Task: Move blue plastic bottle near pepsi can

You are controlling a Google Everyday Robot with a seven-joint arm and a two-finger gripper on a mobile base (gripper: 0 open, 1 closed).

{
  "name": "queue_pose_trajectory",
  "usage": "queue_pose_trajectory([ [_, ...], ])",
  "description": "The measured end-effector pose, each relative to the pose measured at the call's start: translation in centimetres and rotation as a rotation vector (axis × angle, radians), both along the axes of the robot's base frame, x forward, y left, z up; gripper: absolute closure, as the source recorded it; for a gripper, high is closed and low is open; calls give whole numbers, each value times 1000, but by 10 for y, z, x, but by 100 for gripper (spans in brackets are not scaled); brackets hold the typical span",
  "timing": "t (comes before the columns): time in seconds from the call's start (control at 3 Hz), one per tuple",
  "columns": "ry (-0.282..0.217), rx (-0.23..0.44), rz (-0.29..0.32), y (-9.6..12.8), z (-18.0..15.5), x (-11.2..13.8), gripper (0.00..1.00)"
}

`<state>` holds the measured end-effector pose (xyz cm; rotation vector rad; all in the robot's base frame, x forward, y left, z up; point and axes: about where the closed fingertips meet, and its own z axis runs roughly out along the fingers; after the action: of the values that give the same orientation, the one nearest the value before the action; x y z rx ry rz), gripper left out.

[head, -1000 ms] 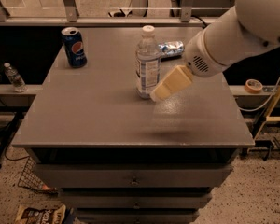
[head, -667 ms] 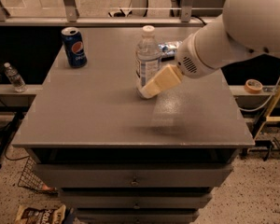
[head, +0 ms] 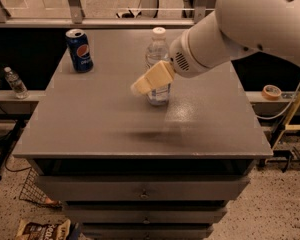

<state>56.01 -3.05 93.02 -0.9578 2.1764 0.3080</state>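
Note:
The blue plastic bottle [head: 157, 59], tall and clear with a white cap, stands upright in the middle of the grey table [head: 90, 124]. The pepsi can [head: 79, 50], dark blue with the round logo, stands upright at the table's far left, well apart from the bottle. My gripper [head: 149, 81], tan at its tip on a large white arm [head: 250, 24], reaches in from the upper right. It sits at the bottle's lower half and covers part of its front. I cannot tell whether it touches the bottle.
A small clear bottle [head: 14, 82] stands on a low ledge left of the table. A roll of tape [head: 272, 91] lies on the ledge to the right. Drawers [head: 140, 189] are below the tabletop. A snack bag [head: 40, 230] lies on the floor.
My gripper has moved left, from the bottle's right side to across its front. The bottle and the can have not moved.

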Motion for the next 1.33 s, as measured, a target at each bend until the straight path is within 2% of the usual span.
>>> queue_pose_trajectory([
  [0.67,31,-1,-68,13,-11,21,0],
  [1.0,26,-4,-98,12,-14,30,15],
  [1.33,22,-5,-116,9,-15,35,36],
])
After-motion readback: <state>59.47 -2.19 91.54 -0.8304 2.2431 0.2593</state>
